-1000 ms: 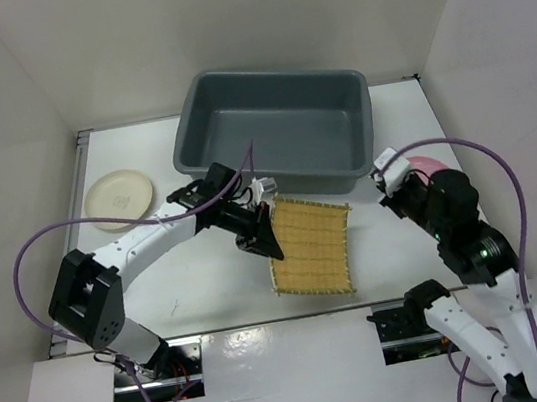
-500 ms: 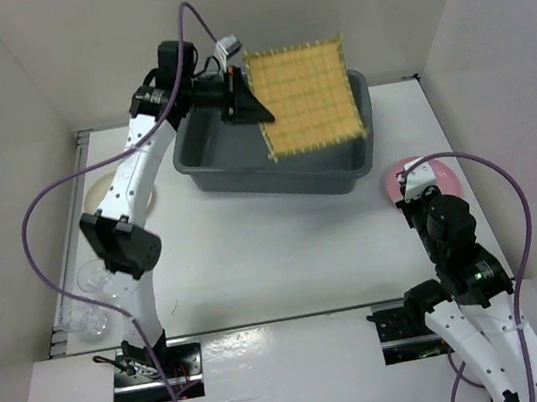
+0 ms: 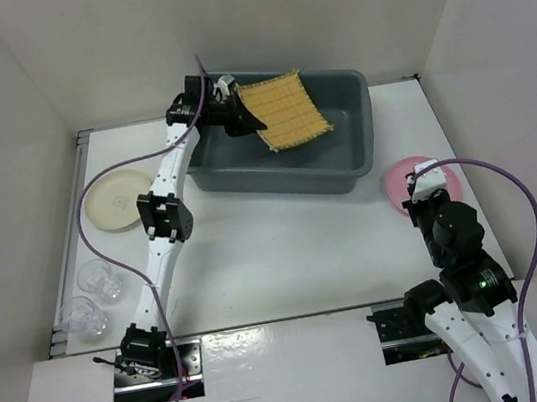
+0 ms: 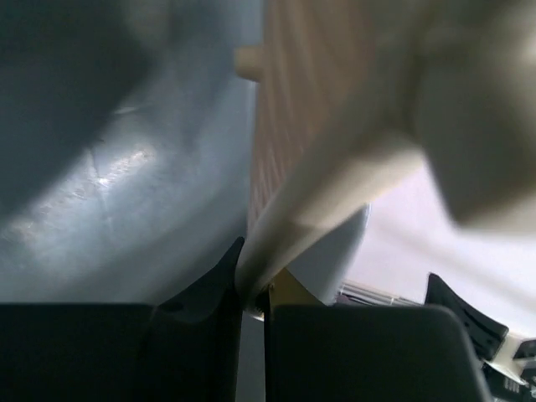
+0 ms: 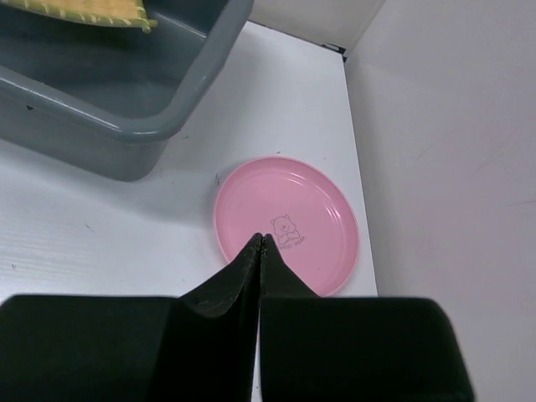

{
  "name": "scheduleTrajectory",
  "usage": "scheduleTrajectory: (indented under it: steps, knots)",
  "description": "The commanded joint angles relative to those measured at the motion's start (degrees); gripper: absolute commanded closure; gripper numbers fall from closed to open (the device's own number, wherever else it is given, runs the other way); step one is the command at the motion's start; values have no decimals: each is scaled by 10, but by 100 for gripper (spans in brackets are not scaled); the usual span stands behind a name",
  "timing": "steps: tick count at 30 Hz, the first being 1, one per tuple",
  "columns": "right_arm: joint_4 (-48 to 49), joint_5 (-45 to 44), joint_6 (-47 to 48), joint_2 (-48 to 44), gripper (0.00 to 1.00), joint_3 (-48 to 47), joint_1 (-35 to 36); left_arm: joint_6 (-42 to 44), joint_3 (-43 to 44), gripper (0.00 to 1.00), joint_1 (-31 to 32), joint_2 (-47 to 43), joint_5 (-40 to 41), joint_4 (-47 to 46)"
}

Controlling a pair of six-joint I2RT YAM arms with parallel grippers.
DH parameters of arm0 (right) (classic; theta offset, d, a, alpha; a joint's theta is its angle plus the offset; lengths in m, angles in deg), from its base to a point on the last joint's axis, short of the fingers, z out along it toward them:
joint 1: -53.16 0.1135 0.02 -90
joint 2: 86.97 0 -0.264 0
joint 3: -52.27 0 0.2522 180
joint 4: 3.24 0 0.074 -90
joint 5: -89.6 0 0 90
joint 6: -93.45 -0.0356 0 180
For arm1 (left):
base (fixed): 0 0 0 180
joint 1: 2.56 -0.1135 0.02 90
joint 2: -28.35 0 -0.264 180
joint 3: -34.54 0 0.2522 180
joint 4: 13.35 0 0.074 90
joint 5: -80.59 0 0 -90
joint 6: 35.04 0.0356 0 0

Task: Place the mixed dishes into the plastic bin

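Observation:
My left gripper [image 3: 239,116] is shut on the left edge of the yellow woven mat [image 3: 282,111] and holds it tilted inside the dark grey plastic bin [image 3: 364,161]. In the left wrist view the mat's edge [image 4: 276,243] sits pinched between the jaws, with the bin wall [image 4: 126,193] behind. The pink plate [image 3: 436,172] lies on the table right of the bin. My right gripper [image 5: 261,243] is shut and empty above the pink plate [image 5: 310,209]. The cream plate [image 3: 115,202] lies at the left. Two clear glass cups [image 3: 100,279] [image 3: 81,317] stand at the near left.
White walls enclose the table on the left, back and right. The bin's near corner [image 5: 142,134] stands close to the pink plate. A metal rail [image 3: 65,262] runs along the table's left edge beside the cups.
My left gripper has lifted the mat off the table, swung it up over the bin and now lowered it into the bin. The right arm has drawn back near the pink plate.

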Motion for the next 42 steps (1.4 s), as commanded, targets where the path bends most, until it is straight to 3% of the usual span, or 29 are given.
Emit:
scheduleTrajectory:
  steps: [1,7,18,19,21,22,27,34,42]
  knots:
    - [38,-13,-6,-5,100,4,2,-34,46,100,9,2,-23,-53]
    - [38,-13,-6,1,100,4,2,-37,46,100,36,66,-40,-52]
    - [38,-13,-6,1,100,4,2,-53,46,97,53,100,-78,-57]
    - [38,-13,-6,1,100,4,2,-53,46,91,53,106,-78,-49]
    - [38,-13,-6,6,100,4,2,-47,46,67,53,106,-78,-41]
    - [38,-13,-6,6,98,4,2,-47,46,1,53,106,-78,-34]
    - [38,-13,-6,6,94,4,2,-41,46,0,53,92,-49,-24]
    - [38,-13,-6,6,87,9,2,-30,46,0,29,-12,47,1]
    - [38,-18,-11,6,81,9,14,-48,46,0,4,-63,34,74]
